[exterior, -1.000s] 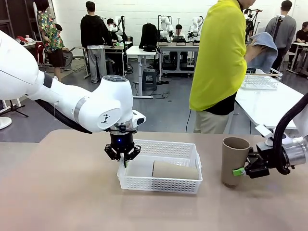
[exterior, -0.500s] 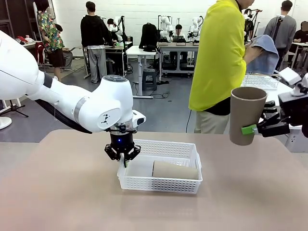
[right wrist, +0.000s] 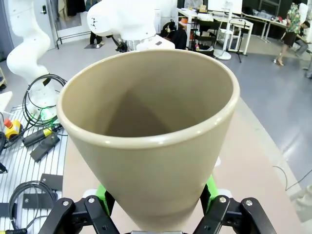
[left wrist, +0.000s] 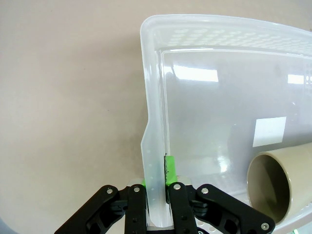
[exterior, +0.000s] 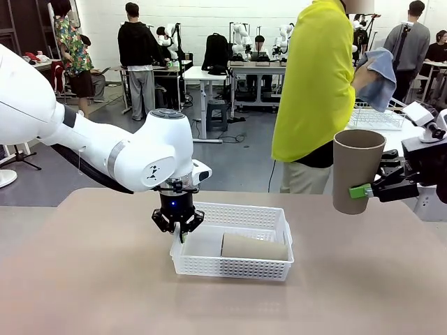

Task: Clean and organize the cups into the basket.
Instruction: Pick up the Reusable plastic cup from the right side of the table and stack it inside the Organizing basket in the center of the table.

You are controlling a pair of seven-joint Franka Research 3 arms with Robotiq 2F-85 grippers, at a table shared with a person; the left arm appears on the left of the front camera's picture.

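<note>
Evidently to steady the basket (exterior: 237,269), the left gripper (exterior: 179,232) pinches its end wall, a cup (exterior: 255,246) lying inside just beyond its fingers, while the right gripper (exterior: 357,190) clamps a second cup (exterior: 356,164) upright between its pads, off the table (exterior: 84,279) below the person's cloth (exterior: 380,77), presumably to lay it in the basket.

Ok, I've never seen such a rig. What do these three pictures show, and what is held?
Two white robot arms at a tan table. The front picture looks across it at a person holding a blue cloth. The left end effector is shut on the end wall of a white basket; a taupe cup lies inside. The right end effector holds a second taupe cup upright in the air. The other two pictures come from wrist cameras: one shows the pinched wall, one looks into the held cup.
</note>
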